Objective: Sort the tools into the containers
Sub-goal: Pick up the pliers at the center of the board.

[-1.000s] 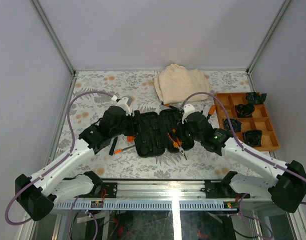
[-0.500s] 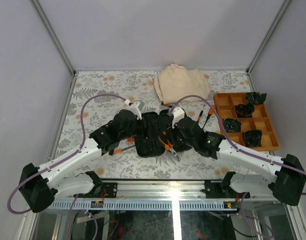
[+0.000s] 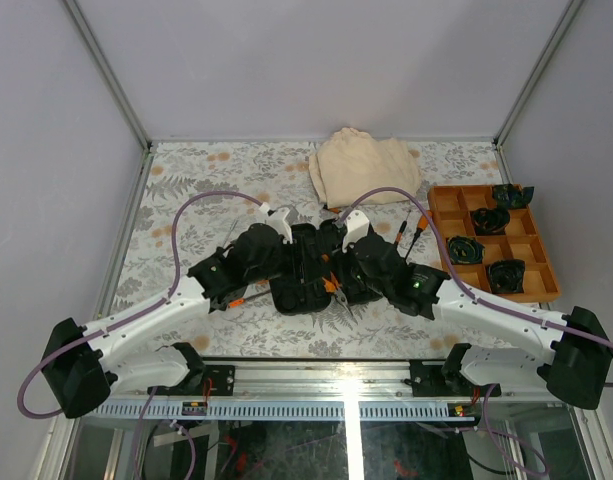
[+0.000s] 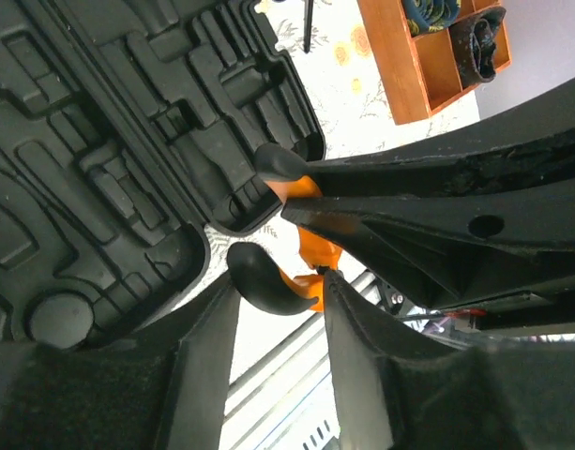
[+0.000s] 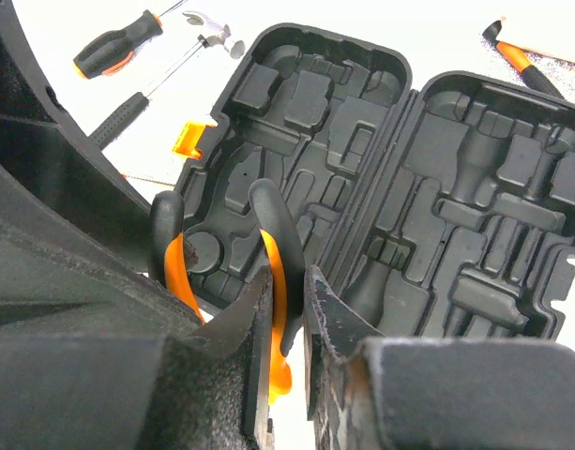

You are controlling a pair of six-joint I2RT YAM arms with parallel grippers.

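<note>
Floral-patterned tabletop (image 3: 186,190) inside grey walls (image 3: 316,60); right gripper (image 5: 287,281) pinches pliers (image 5: 266,225), left gripper (image 4: 278,286) spread beside them.

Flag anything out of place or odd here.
The pliers are gripped by the right gripper by one handle only, handles spread, at the near edge of the tool case, with the left gripper open near the other handle. Every visible slot in the case is empty; a screwdriver and hammer lie loose beside it.
</note>
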